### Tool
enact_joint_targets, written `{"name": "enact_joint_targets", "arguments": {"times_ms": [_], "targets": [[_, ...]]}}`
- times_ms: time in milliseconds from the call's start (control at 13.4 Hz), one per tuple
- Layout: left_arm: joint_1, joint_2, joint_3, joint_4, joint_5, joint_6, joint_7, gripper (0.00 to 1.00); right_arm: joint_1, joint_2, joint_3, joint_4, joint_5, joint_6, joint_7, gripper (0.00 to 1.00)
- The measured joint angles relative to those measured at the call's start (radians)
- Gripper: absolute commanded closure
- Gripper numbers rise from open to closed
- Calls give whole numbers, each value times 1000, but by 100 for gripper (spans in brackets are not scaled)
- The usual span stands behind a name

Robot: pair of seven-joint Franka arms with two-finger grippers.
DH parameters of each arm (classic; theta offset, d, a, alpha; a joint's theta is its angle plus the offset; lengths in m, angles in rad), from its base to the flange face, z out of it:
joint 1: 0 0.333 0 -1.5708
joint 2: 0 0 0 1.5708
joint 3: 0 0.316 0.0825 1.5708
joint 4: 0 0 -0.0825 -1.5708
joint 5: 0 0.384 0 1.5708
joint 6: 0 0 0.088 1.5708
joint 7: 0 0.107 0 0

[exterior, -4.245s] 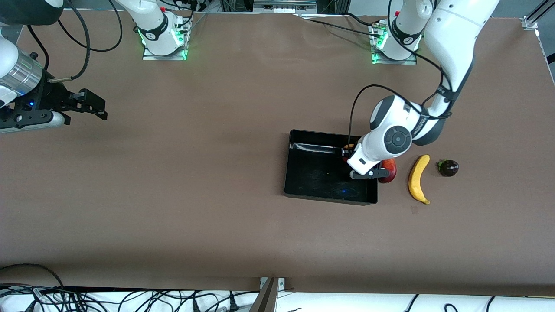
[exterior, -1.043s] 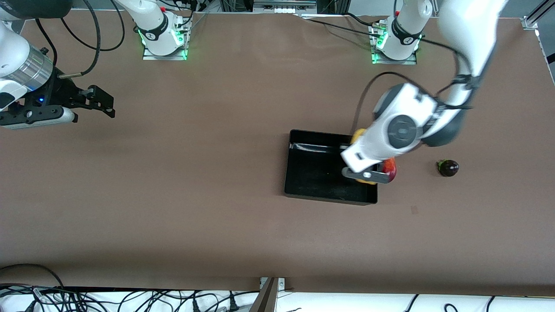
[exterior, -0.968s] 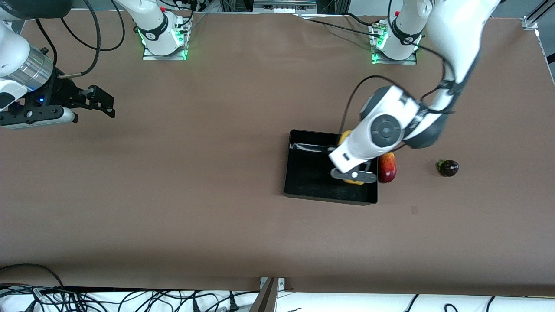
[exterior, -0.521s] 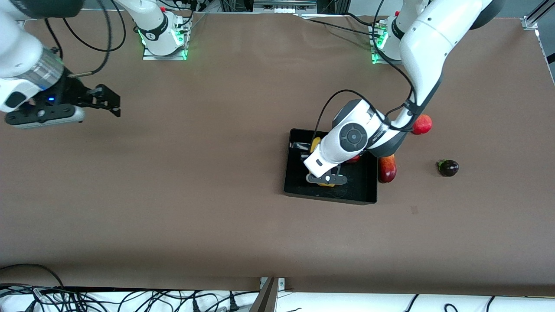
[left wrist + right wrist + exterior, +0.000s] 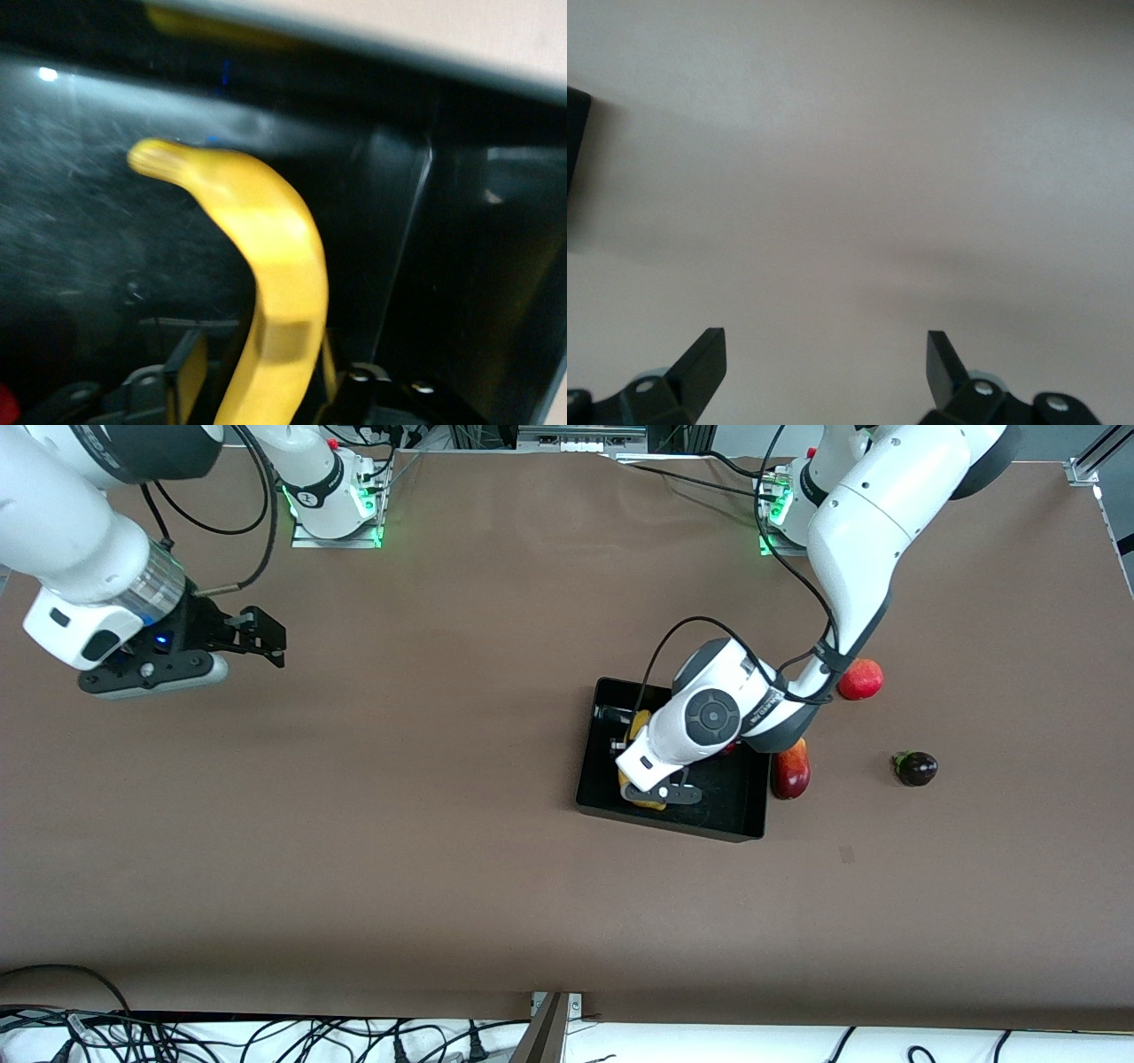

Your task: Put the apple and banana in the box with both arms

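The black box (image 5: 719, 804) lies toward the left arm's end of the table. My left gripper (image 5: 654, 789) is down inside it, letting go of the yellow banana (image 5: 639, 726), which lies along the box floor under the wrist. In the left wrist view the banana (image 5: 270, 248) runs between my fingers (image 5: 188, 370) over the box floor (image 5: 80, 212). A sliver of the red apple (image 5: 728, 750) shows in the box, mostly hidden by the left arm. My right gripper (image 5: 258, 638) is open and empty over bare table at the right arm's end; it also shows in the right wrist view (image 5: 824, 354).
A dark red-yellow mango (image 5: 790, 770) lies against the box's outer wall. A uniformly red round fruit (image 5: 860, 679) and a small dark purple fruit (image 5: 915, 768) lie nearer the left arm's end of the table. Cables hang along the table's near edge.
My left gripper has carried the banana from the open table between the mango and the dark purple fruit into the box and lowered it. The box has slid slightly. My right gripper has moved toward the table's middle.
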Motion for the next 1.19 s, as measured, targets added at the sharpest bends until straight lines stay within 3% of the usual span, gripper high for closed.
{"name": "enact_joint_targets", "arguments": {"times_ms": [298, 521, 819, 968, 1191], "targets": [[122, -122, 2, 46, 2, -141, 14, 0, 0, 6, -10, -27, 0, -13, 1, 0], [210, -257, 2, 95, 2, -380, 134, 0, -1, -5, -26, -31, 0, -23, 1, 0], [308, -338, 10, 228, 2, -658, 341, 0, -1, -32, -32, -29, 0, -26, 1, 0], [290, -388, 88, 237, -15, -687, 407, 0, -1, -34, -33, -26, 0, -26, 0, 0], [120, -508, 376, 186, -110, -705, 506, 0, -1, -34, -34, -21, 0, -26, 0, 0]]}}
